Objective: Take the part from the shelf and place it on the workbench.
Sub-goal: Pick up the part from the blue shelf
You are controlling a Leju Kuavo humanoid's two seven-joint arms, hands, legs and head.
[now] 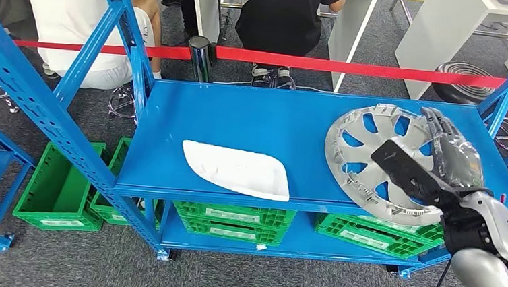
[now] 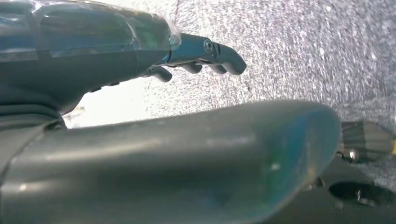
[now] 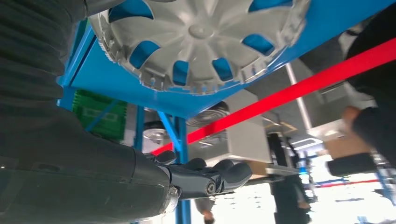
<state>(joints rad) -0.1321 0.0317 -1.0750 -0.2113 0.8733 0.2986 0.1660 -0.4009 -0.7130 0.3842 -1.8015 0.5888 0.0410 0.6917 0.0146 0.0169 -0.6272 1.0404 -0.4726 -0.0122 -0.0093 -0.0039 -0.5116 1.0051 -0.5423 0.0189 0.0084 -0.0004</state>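
A silver wheel cover (image 1: 362, 154) lies flat on the right end of the blue shelf (image 1: 253, 120). My right hand (image 1: 454, 161) hovers over its right rim with fingers stretched out and the dark wrist camera mount reaching across the spokes, holding nothing. In the right wrist view the wheel cover (image 3: 201, 37) sits apart from the right hand (image 3: 140, 182), whose fingers (image 3: 219, 177) point past it. A white curved panel (image 1: 236, 169) rests near the shelf's front edge, in the middle. My left hand (image 2: 116, 51) hangs over grey floor with loosely extended fingers (image 2: 210, 51) and holds nothing.
Blue slanted uprights (image 1: 32, 94) frame the shelf on the left, and another blue post (image 1: 504, 100) stands at the right. Green crates (image 1: 59, 190) sit on the lower level and floor. A red barrier tape (image 1: 351, 66) runs behind the shelf, with people (image 1: 284, 17) seated beyond it.
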